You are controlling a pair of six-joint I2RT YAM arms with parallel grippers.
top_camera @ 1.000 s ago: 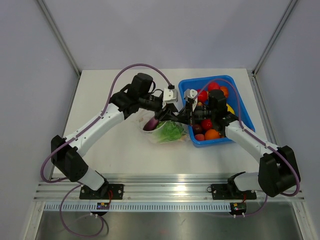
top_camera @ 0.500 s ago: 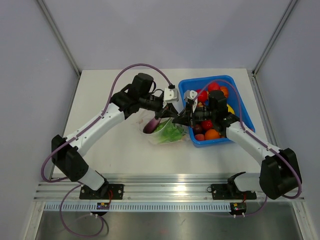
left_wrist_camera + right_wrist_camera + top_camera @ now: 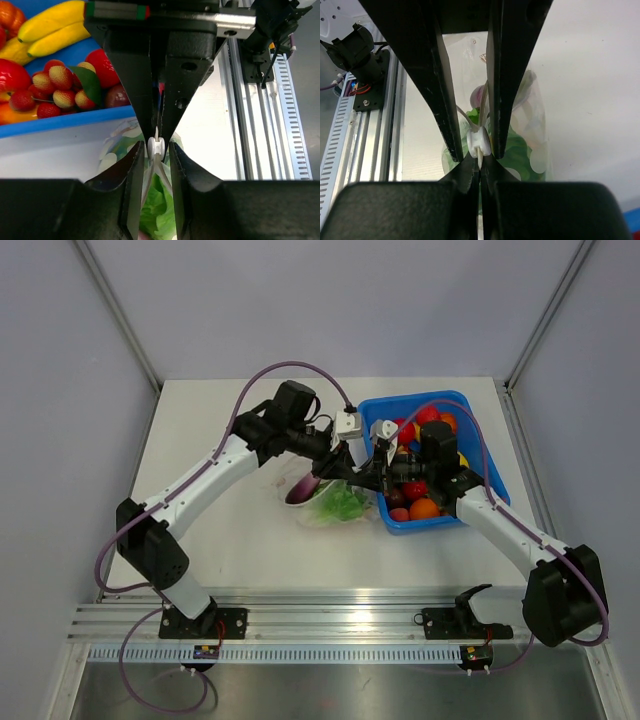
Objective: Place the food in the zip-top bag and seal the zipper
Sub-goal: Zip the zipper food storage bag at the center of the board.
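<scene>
**Top external.** The two arms meet at mid-desk (image 3: 220, 530). The left hand (image 3: 340, 469) and right hand (image 3: 360, 477) sit tip to tip over the mouth of the zip-top bag (image 3: 318, 516), which lies just left of the blue tray (image 3: 494, 472). Lettuce (image 3: 346, 504) and an eggplant (image 3: 299, 490) are already inside. The red, orange and yellow toy food (image 3: 424, 508) is heaped in the tray.

**Left wrist.** This view shows why the hands crowd so close. The left hand's fingers (image 3: 131, 190) stand narrowly apart either side of the white slider (image 3: 156, 146), with a sliver of gap on each flank, so they are not gripping it. Facing them, the right hand is pinched shut on the zipper (image 3: 157, 133) just beyond the slider. It appears to anchor the floppy bag so the slider can be drawn along. Bananas (image 3: 50, 27) and strawberries (image 3: 102, 65) lie in the tray behind.

**Right wrist.** The right hand's own fingers press together on the strip, with the slider directly ahead. Past it the bag's tracks split open over the lettuce, so the seal looks barely begun.

**Against a second ago.** The left arm's elbow and lower link have shifted toward the tray. The bag and tray lie where they did.
</scene>
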